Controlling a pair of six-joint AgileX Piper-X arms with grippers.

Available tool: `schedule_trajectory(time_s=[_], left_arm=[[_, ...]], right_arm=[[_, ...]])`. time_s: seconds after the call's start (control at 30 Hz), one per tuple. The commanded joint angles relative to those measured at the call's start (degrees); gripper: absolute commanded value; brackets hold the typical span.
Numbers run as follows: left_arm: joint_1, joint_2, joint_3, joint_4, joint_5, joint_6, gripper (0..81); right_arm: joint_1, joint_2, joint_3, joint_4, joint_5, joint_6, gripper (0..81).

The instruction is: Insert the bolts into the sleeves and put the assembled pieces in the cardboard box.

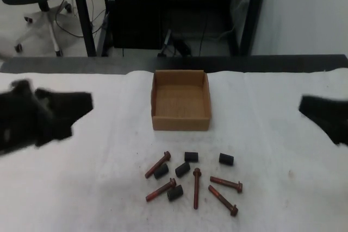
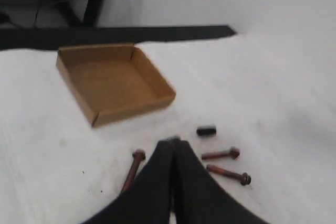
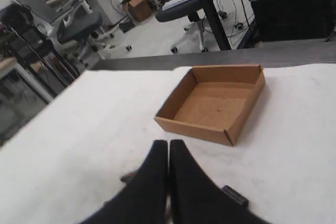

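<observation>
Several rust-coloured bolts [image 1: 196, 187] and several short black sleeves [image 1: 182, 169] lie loose on the white cloth, in front of the cardboard box [image 1: 180, 119]. The box is open-topped and holds nothing. My left gripper [image 2: 172, 144] is shut with nothing in it; past its tips lie a sleeve [image 2: 206, 130] and bolts [image 2: 220, 154]. My right gripper [image 3: 168, 144] is also shut and holds nothing, with the box [image 3: 197, 129] beyond it and a sleeve [image 3: 234, 195] beside it. In the high view, dark arms sit at the left [image 1: 41, 115] and right [image 1: 326, 115] edges.
A white cloth [image 1: 81, 188] covers the bench, whose dark back edge [image 1: 65, 64] runs behind the box. Office chairs and dark table legs stand in the room beyond.
</observation>
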Motion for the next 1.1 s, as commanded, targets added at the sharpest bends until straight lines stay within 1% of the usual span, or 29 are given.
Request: schedule_trajectory(time_s=[0.0,0.07,0.1,0.13,0.2,0.23,0.3,0.33,0.4,0.43,0.5,0.53,0.57,0.63,0.7,0.87,0.97,1.07], left_arm=[[-4.27,7.13,-7.45,11.43,-5.26,10.69,0.3],[-7.95,11.56,-11.45,17.22,-12.98,20.03,0.3],[-9.43,13.28,-12.76,18.36,-15.75,23.32,0.3],[-11.07,14.77,-13.62,18.88,-16.87,26.18,0.3],[-13.51,16.73,-14.32,17.92,-16.11,26.55,0.6],[-14.68,17.52,-14.46,17.01,-14.87,25.85,2.8],[-16.69,18.55,-14.45,15.45,-13.66,23.45,9.9],[-17.79,19.03,-14.45,14.8,-13.68,22.2,15.2],[-19.9,20.15,-14.56,14.06,-14.73,21.42,26.5],[-20.91,20.71,-14.69,14.06,-16.62,21.59,33.3],[-22.68,22.62,-15.11,13.94,-21.05,21.76,46.1],[-23.21,23.96,-15.56,13.94,-22.23,22.62,50.7],[-23.68,25.48,-16.24,13.77,-23.78,24.78,52.5],[-24.16,28.78,-18.1,13.51,-26.71,27.69,51.8],[-24.18,32.51,-20.86,14.27,-29.43,26.64,51.7],[-24.18,39.52,-27.61,14.95,-29.75,21.28,51.7],[-24.18,42.67,-30.55,15.15,-29.75,21.44,51.5],[-24.18,45.6,-33.42,18.64,-29.48,22.08,48.0]], right_arm=[[1.49,5.47,-4.94,8.44,2.38,-8.21,0.8],[3.21,9.75,-9.69,16.41,6.2,-15.6,0.8],[4.14,11.75,-11.5,19.97,7.76,-18.3,0.8],[4.96,13.53,-12.94,22.69,8.54,-20.12,0.1],[6.02,15.97,-14.56,25.07,8.54,-20.56,6.4],[6.44,16.81,-15.01,25.27,7.9,-20.56,10.4],[6.64,17.71,-15.27,23.8,6.96,-20.56,22.8],[6.64,17.73,-15.24,23.25,6.83,-20.32,29.4],[6.64,17.72,-15.24,22.27,7.01,-19.31,38.4],[6.64,17.72,-15.24,21.71,7.01,-17.81,39.8],[6.64,17.72,-15.24,21.17,7.01,-14.2,38.0],[6.64,17.72,-15.24,21.18,7.01,-13.46,36.9],[6.64,17.72,-15.24,21.18,7.01,-13.44,35.6],[6.64,17.72,-15.24,21.29,7.73,-13.44,34.9],[6.64,17.72,-15.24,21.43,8.14,-11.87,34.9],[6.64,17.72,-15.24,21.8,8.14,-7.41,34.9],[6.64,17.72,-15.24,22.41,7.83,-6.69,34.9],[6.64,17.59,-15.24,23.94,7.84,-6.65,34.9]])
